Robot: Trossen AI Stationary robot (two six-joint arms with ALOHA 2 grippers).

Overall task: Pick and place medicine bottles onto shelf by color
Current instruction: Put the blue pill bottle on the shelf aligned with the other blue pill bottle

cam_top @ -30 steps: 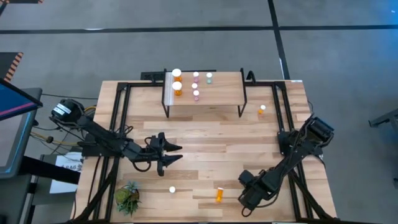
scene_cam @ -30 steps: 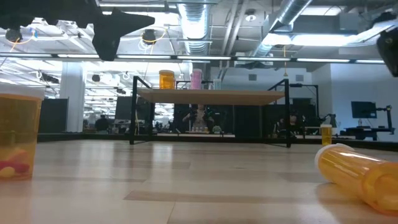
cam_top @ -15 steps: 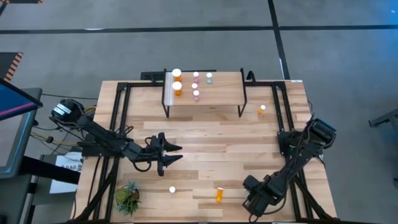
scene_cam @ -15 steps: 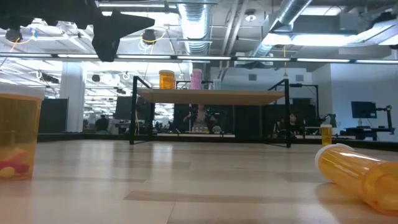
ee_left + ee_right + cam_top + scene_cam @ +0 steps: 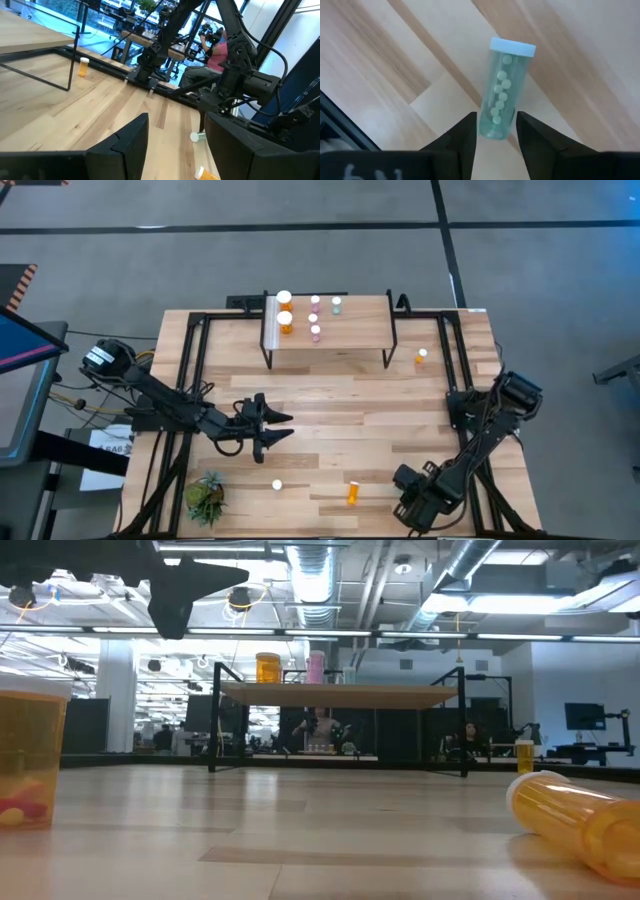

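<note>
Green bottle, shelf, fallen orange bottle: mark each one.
Green bottle (image 5: 501,95), right wrist view, on its pill-filled body.
Shelf (image 5: 350,328), high view, on bare wood top.
Fallen orange bottle (image 5: 353,494), high view, on its orange body.

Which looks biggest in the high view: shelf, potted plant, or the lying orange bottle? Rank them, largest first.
1. shelf
2. potted plant
3. lying orange bottle
The shelf stands raised, nearer the camera, but its lead is plain.

The light plank-wood table (image 5: 340,410) carries the black-legged wooden shelf (image 5: 350,335) at its far edge, a small green potted plant (image 5: 205,498) near left, and loose pill bottles.
</note>
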